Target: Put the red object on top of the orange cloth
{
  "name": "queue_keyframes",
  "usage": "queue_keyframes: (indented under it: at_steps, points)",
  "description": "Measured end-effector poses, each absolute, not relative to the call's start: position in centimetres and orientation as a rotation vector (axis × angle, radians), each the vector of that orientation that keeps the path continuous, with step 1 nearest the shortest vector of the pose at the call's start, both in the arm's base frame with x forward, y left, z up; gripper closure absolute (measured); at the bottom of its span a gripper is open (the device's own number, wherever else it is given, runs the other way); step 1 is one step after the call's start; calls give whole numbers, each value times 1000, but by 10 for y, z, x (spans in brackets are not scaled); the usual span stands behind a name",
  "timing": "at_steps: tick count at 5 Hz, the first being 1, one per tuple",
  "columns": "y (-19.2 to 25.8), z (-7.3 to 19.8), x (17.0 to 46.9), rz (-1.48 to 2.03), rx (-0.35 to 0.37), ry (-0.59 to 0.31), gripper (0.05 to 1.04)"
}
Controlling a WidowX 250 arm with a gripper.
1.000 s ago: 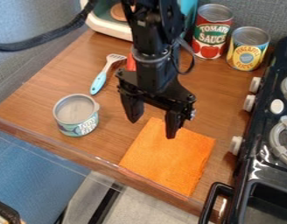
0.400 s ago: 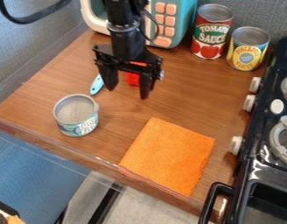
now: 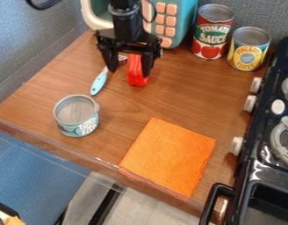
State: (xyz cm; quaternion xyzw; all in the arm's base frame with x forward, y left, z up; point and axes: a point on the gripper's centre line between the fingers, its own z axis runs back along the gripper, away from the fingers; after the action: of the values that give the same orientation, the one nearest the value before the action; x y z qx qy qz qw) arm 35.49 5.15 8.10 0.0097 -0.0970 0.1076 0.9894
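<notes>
My gripper (image 3: 129,74) hangs over the back left of the wooden counter with its two fingers spread apart. The red object (image 3: 135,74) shows between and partly behind the fingers, closer to the right one; its upper part is hidden by the gripper. Whether the fingers touch it, I cannot tell. The orange cloth (image 3: 168,156) lies flat near the counter's front edge, with nothing on it.
A spatula with a light blue handle (image 3: 99,82) lies left of the red object. A tin can (image 3: 77,115) stands at the left front. Behind are a teal toy microwave (image 3: 180,22), a tomato can (image 3: 212,33) and a yellow can (image 3: 248,49). The black stove (image 3: 269,145) borders the right.
The gripper has moved from above the cloth's back edge toward the back left, to the red object. The red object, largely hidden at first, now shows more; the cloth has stayed put.
</notes>
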Motion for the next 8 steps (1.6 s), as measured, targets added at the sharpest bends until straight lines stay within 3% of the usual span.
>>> queue_keyframes:
  at_steps: [3, 5, 7, 8]
  points:
    - [50, 54, 390, 235, 111, -142, 85]
    - [52, 41, 393, 241, 115, -118, 98]
    - [51, 37, 392, 235, 101, -103, 331]
    - [46, 39, 390, 205, 62, -86, 331]
